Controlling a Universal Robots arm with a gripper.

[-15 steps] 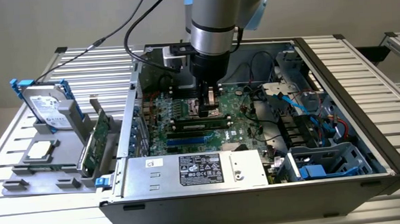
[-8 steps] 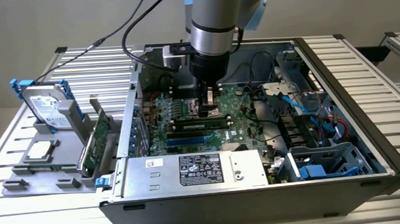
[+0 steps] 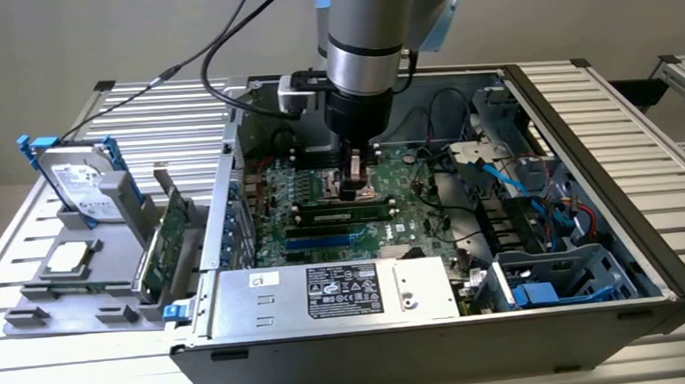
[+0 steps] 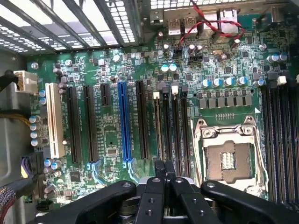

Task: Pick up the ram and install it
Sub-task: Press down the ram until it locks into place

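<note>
The gripper (image 4: 164, 173) has its two black fingers (image 4: 159, 169) pressed together with nothing between them, poised just above the motherboard (image 4: 112, 140) beside its CPU socket (image 4: 229, 156). In the exterior view the gripper (image 3: 356, 189) reaches down into the open computer case (image 3: 626, 230), its tip close over the ram (image 3: 344, 214), which lies flat and level along a memory slot on the motherboard (image 3: 309, 233), apparently seated there, apart from the fingers. Taking the motherboard as the landmark: the long black memory slots (image 4: 163, 126) run next to the socket, with a blue expansion slot (image 4: 123, 121) and a white one (image 4: 55, 121) further across the board. The power supply (image 3: 336, 293) with its pale label sits against the board's near edge, and blue cables (image 3: 500, 179) run at the side toward the exterior view's right. Outside the case, toward the exterior view's left, a grey holder (image 3: 78, 298) carries an upright hard drive (image 3: 78, 184) and a tall green expansion card (image 3: 169, 232).
</note>
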